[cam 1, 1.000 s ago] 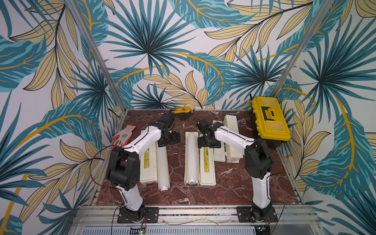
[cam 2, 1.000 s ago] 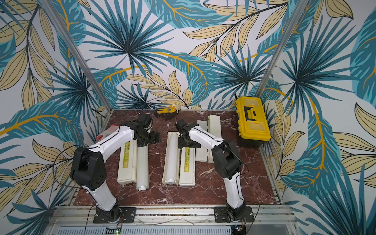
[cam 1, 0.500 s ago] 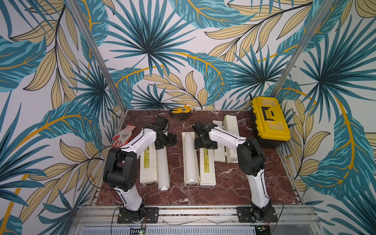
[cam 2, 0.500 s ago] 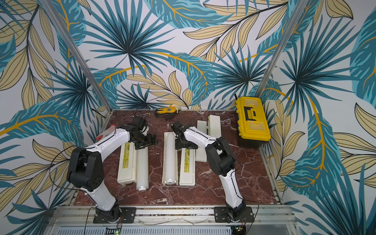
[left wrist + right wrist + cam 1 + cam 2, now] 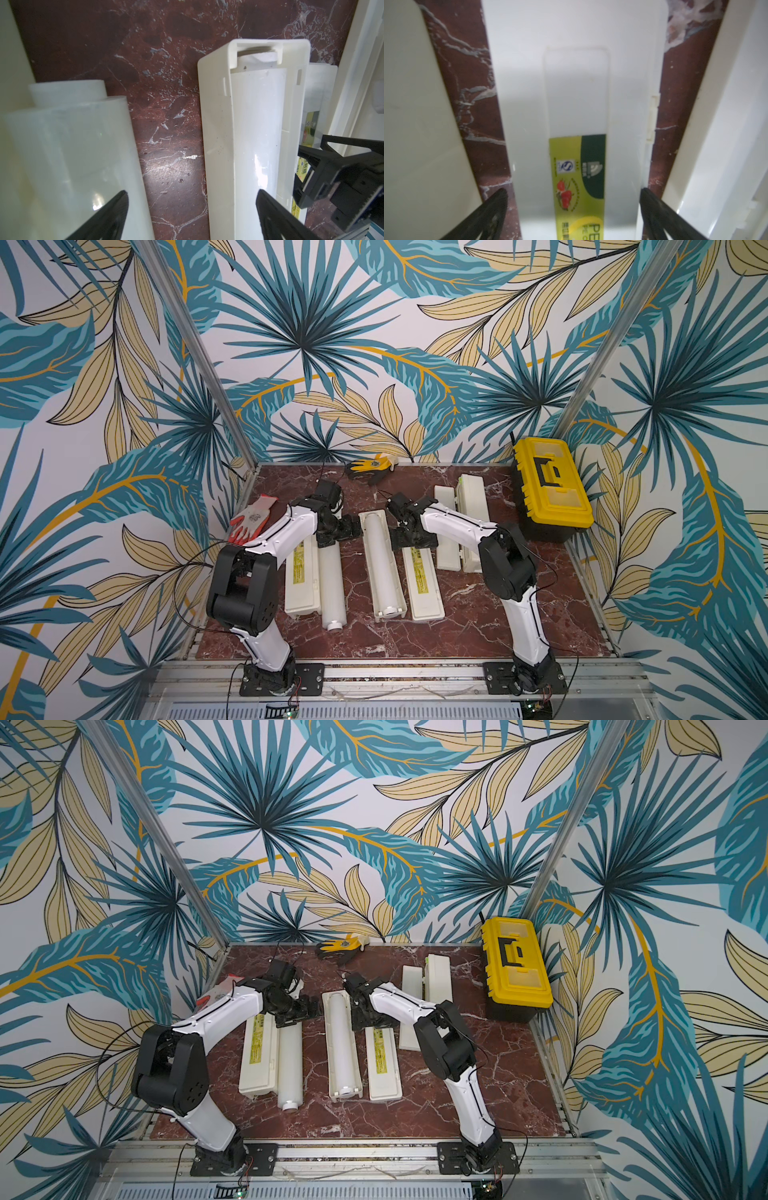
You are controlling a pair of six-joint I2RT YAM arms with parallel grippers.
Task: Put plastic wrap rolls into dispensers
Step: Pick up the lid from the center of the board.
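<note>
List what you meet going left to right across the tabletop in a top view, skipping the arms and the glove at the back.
Red-and-white glove → labelled cream box → white roll → open dispenser holding a second roll → labelled lid → rightmost cream dispenser → yellow toolbox.

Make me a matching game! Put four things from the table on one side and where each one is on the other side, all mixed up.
Things:
1. yellow toolbox
2. red-and-white glove
3. yellow-and-black glove
4. middle plastic wrap roll

Places:
A. inside an open dispenser
B. back edge of the table, near the middle
C. left edge
D. back right corner

Pairs: 1-D, 2-C, 3-B, 4-A
</note>
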